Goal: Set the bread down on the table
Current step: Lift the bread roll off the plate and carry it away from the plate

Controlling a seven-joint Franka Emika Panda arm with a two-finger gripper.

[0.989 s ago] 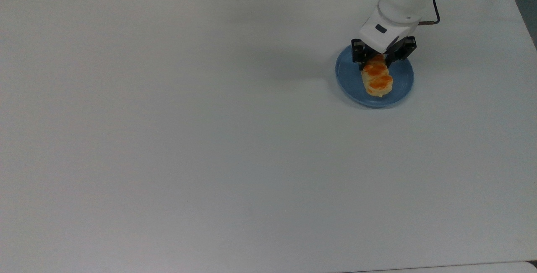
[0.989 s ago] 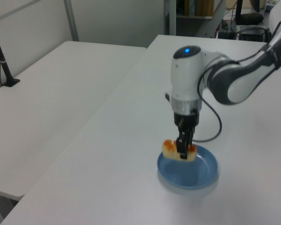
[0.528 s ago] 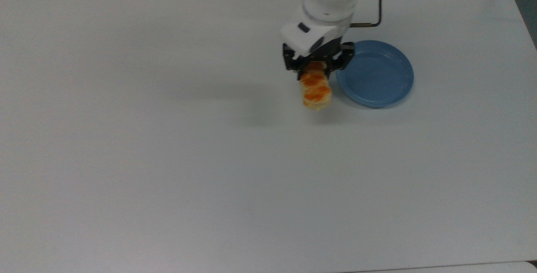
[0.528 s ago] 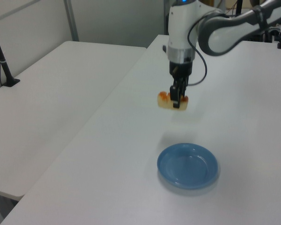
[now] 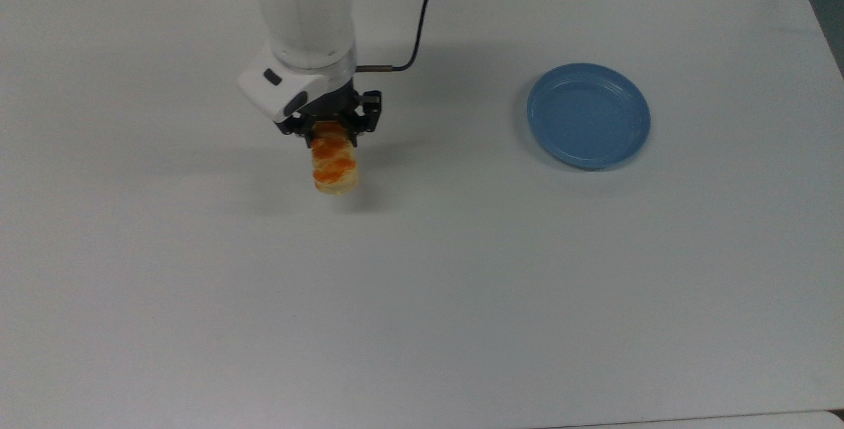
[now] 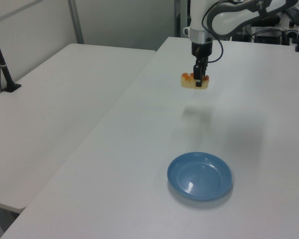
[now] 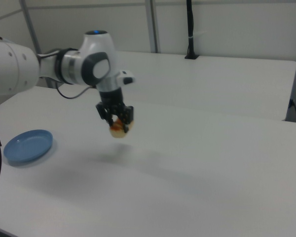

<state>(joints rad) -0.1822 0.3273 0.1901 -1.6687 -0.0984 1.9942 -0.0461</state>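
Top view: the gripper point(image 5: 328, 131) has swung far toward the top view's left since half a second ago, leaving the blue plate point(image 5: 588, 115) bare and well behind. Its fingers pinch one end of the bread point(image 5: 334, 165), a pale-yellow roll with glossy orange bumps, over the white table point(image 5: 422, 284).

Left view: the bread point(image 6: 195, 81) hangs clear above the table point(image 6: 139, 149), its shadow below, the plate point(image 6: 200, 176) nearer the camera.

Right view: the gripper point(image 7: 115, 116) clamps the bread point(image 7: 119, 128) in mid-air, the plate point(image 7: 28, 146) off to the right view's left.
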